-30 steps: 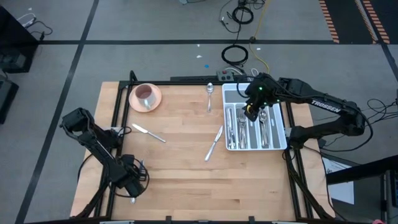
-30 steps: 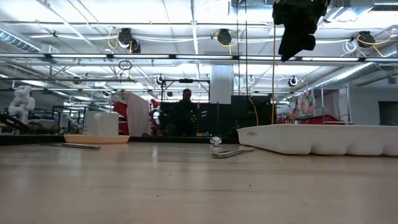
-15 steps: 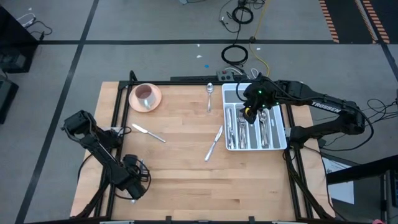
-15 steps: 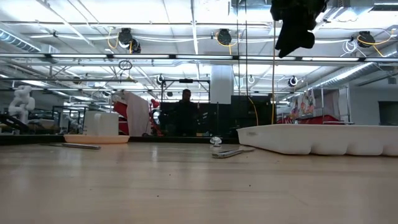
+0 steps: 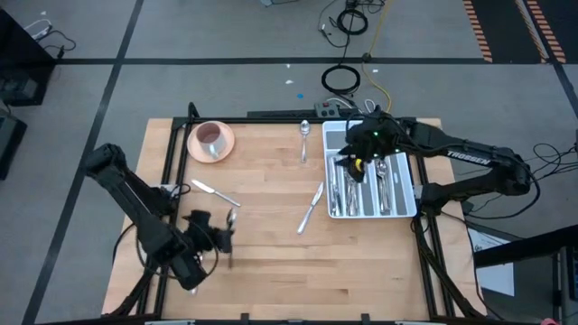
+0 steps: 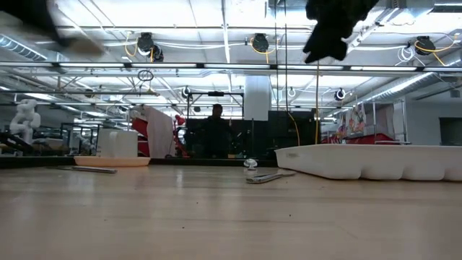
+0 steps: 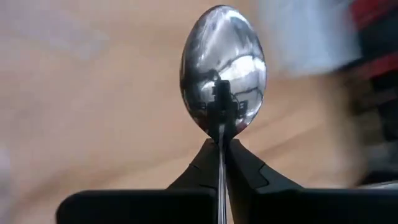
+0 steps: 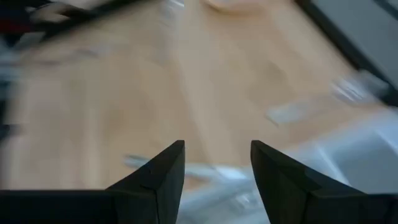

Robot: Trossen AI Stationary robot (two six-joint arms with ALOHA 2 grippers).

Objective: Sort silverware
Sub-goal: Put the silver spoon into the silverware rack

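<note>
My left gripper hangs over the table's near left part, shut on a shiny spoon whose bowl sticks out past the fingertips. My right gripper hovers open over the white tray, which holds several pieces of silverware. Loose silverware lies flat on the wood: a knife at the left, a spoon at the far middle, and another piece beside the tray. In the right wrist view my right gripper has nothing between its fingers. My left gripper pinches the spoon's neck, just behind the bowl, between its two fingertips. The handle runs back along the fingers, and the bowl stands out in front of them. The spoon is lifted clear of the table.
A pink saucer with a cup stands at the far left corner. The tray fills the far part of the table's right side. Bare wood stretches across the middle and the near edge. A person stands in the room far behind the table.
My left gripper has risen from the table's near left edge and swung toward the middle, carrying the spoon clear of the wood. My right gripper has drifted a little toward the table's left above the tray and stays open.
</note>
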